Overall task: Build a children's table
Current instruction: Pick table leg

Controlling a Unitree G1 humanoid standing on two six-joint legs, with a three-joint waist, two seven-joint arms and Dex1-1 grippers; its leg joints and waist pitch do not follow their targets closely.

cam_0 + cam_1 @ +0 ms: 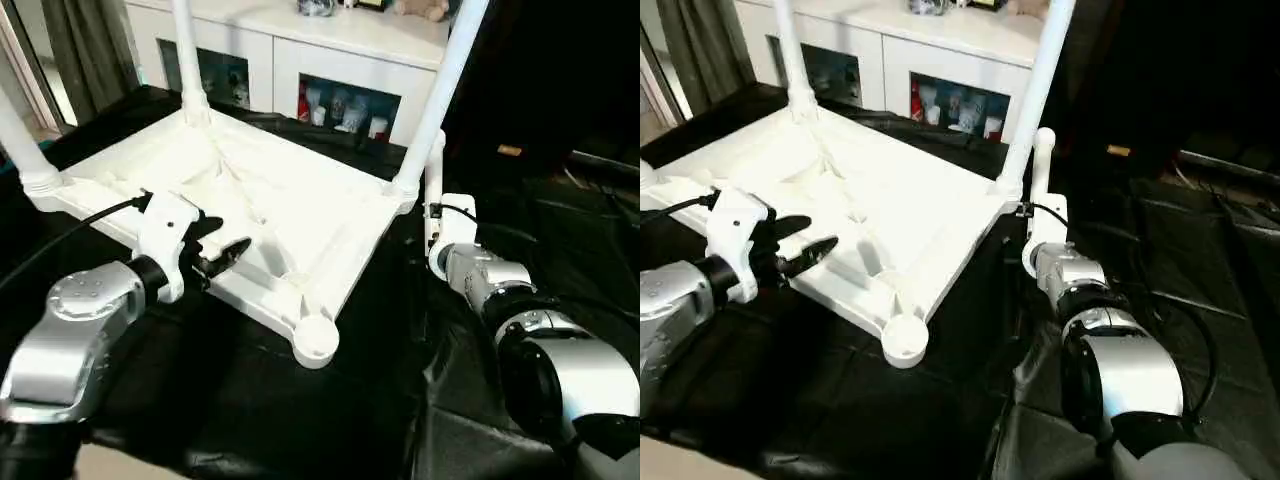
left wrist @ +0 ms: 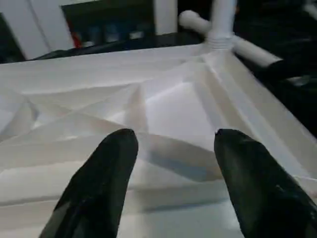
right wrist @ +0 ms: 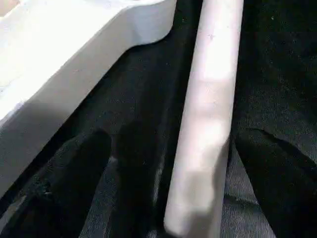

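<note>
The children's table lies upside down on a black cloth, its white tabletop [image 1: 300, 200] showing the ribbed underside. Three white legs stand in corner sockets: one at the back [image 1: 186, 60], one at the left [image 1: 22, 145], one at the right [image 1: 438, 95]. The near corner socket [image 1: 316, 340] holds nothing. A loose leg [image 3: 208, 99] lies on the cloth beside the right corner. My right gripper [image 3: 178, 183] is open, one finger on each side of this leg with gaps showing. My left gripper [image 1: 222, 240] hovers open over the tabletop's near edge, with nothing between its fingers [image 2: 99, 183].
A white cabinet [image 1: 300, 55] with glass doors and small items inside stands behind the table. The black cloth [image 1: 300, 430] covers the work table around the work and is wrinkled at the right. Dark furniture sits at the far right.
</note>
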